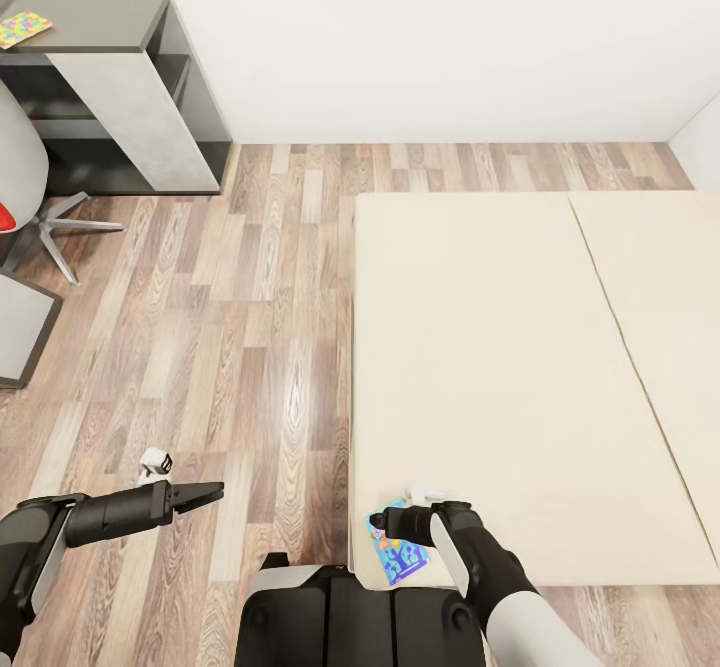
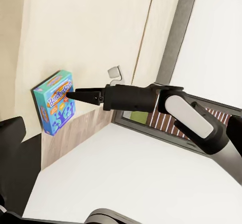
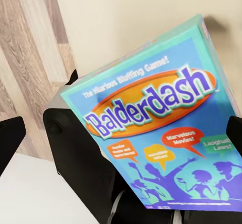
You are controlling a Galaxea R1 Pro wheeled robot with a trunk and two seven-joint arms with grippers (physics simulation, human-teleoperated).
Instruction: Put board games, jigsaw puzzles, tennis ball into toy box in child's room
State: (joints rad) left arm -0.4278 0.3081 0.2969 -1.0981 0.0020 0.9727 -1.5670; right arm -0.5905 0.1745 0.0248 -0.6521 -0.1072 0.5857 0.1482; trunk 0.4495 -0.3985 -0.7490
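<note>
Once my open right fingers [image 1: 378,524] clamp the board game [image 1: 398,550] at the bed [image 1: 520,367] corner, I'd lift straight, left fingers [image 1: 212,492] wide open.

Bedroom: bed [image 1: 500,347], desk [image 1: 90,22], plank floor [image 1: 230,327]

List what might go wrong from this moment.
1. The right gripper is still open above the board game, by the bed's near corner; a thin hold may let the box pivot or fall to the wood floor.
2. The left gripper hovers over the floor, too far to help.
</note>
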